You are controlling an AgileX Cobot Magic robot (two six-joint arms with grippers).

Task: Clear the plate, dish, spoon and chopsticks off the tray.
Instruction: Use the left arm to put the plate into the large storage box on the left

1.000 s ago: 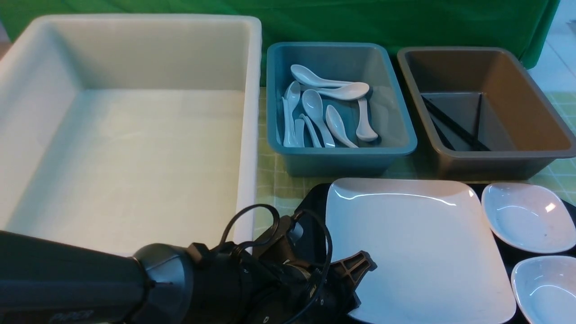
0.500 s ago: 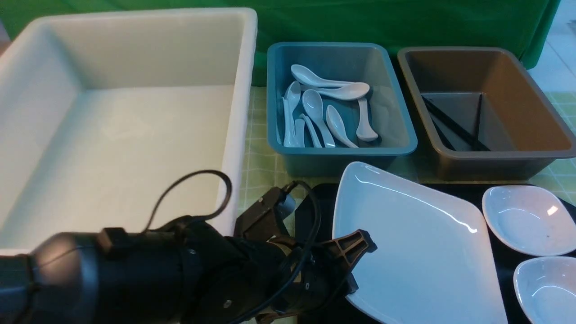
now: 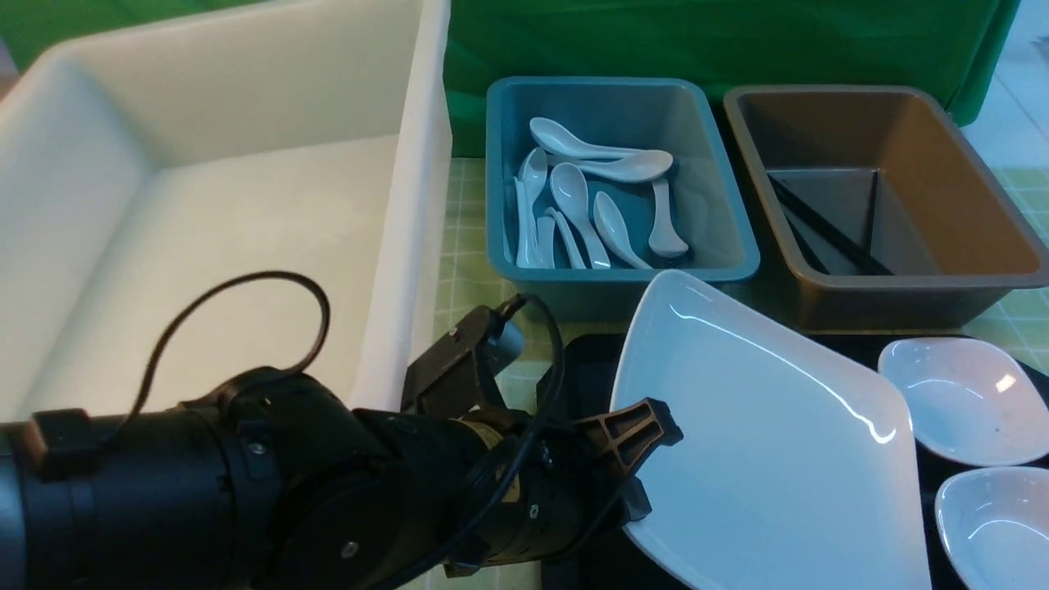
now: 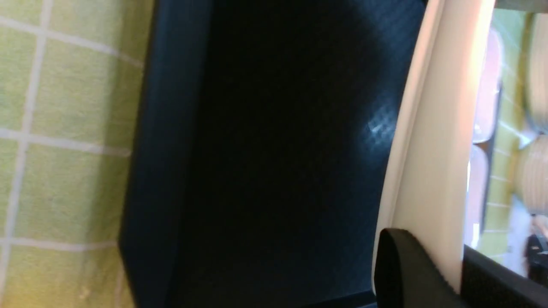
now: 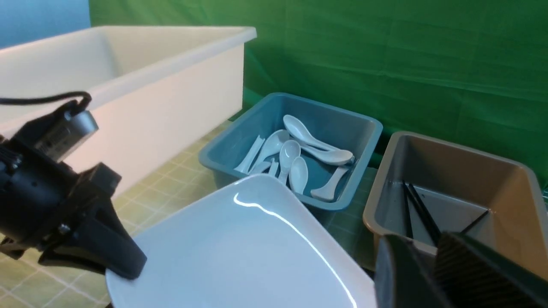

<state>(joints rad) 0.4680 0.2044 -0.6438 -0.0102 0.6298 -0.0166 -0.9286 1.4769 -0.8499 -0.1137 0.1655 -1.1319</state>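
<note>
My left gripper (image 3: 647, 463) is shut on the left edge of the large white square plate (image 3: 762, 442) and holds that side up, so the plate tilts above the black tray (image 3: 578, 369). In the left wrist view the plate's rim (image 4: 436, 128) sits between the fingers (image 4: 398, 265) over the tray (image 4: 278, 149). Two small white dishes (image 3: 955, 401) (image 3: 996, 524) lie on the tray's right. Several white spoons (image 3: 574, 197) lie in the blue bin, black chopsticks (image 3: 819, 229) in the brown bin. My right gripper (image 5: 428, 261) is part open and empty, beside the plate (image 5: 239, 252).
A big white bin (image 3: 401, 246) stands at the left, close to my left arm. The blue bin (image 3: 623, 274) and brown bin (image 3: 893, 283) stand just behind the tray. A green checked cloth (image 3: 479, 303) covers the table.
My left gripper has risen with the plate's left edge, so the plate went from flat to steeply tilted. The white bin's right wall now looks shifted left.
</note>
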